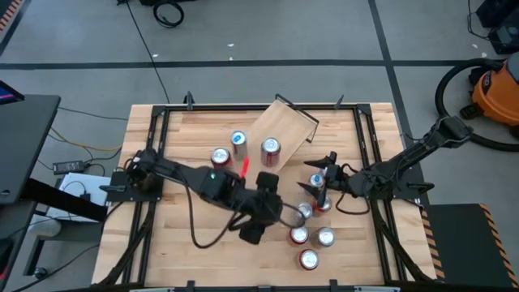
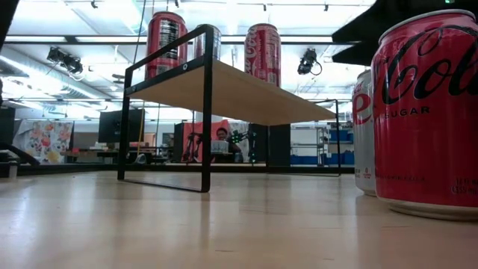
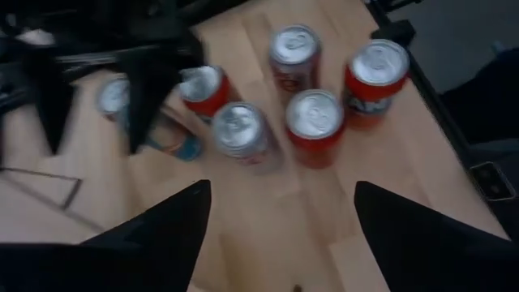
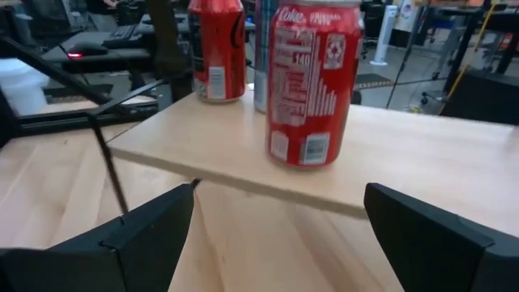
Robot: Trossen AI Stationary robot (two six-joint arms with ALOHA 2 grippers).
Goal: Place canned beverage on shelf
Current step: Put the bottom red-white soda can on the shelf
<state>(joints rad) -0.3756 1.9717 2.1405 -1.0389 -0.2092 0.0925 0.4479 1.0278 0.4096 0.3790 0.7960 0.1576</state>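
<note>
The shelf point(image 1: 284, 122) is a light-wood plank on thin black end frames and stands at the table's far middle. Three cans stand on it, seen in the low view point(image 2: 166, 41) and the right wrist view point(image 4: 312, 81). Several more cans stand in a group on the table at the near right point(image 1: 312, 237), also shown in the left wrist view point(image 3: 314, 122). My left gripper point(image 3: 280, 191) is open and empty, above the table just left of that group point(image 1: 285, 215). My right gripper point(image 4: 280, 195) is open and empty, facing the shelf, above a blue can point(image 1: 316, 183).
Black rails point(image 1: 369, 154) run along the table's left and right sides. A black cable point(image 1: 195, 219) hangs in a loop from my left arm. A red can and a silver can stand close to the low camera. An orange vacuum point(image 1: 495, 89) stands off the table, far right.
</note>
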